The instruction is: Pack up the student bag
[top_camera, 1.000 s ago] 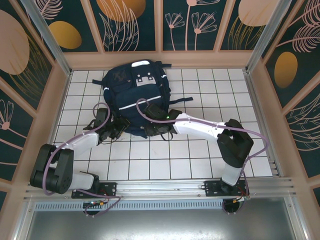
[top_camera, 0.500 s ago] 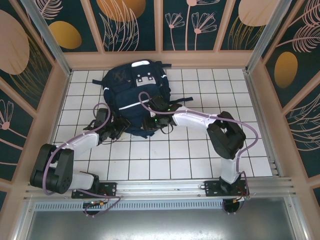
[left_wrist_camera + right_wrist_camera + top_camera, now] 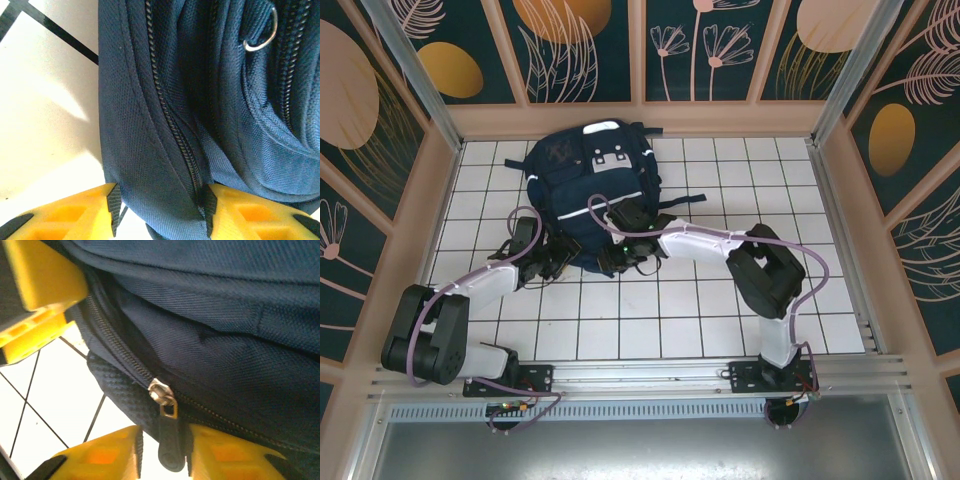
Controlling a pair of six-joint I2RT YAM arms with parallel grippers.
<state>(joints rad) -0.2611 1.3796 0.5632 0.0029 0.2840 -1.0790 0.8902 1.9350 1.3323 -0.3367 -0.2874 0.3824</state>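
Seen from above, the student bag [image 3: 582, 190], dark navy, lies flat on the white tiled table [image 3: 740, 190], upper centre of the frame. Both arms reach to its lower edge. The left gripper [image 3: 556, 262] has its fingers half open either side of a fold of bag fabric beside a zip, not yet closed on it. The right gripper [image 3: 616, 256] has its yellow fingers either side of a black zip pull [image 3: 171, 440]; whether they have clamped it I cannot tell.

This looks like the zip-working step. Next, I judge, comes a firm pinch on the pull, then a draw along the zip line.

The overhead view gives the bag's place. The wrist views bring close the pull, the silver slider [image 3: 161, 390] and the fold, all too small to make out from above.
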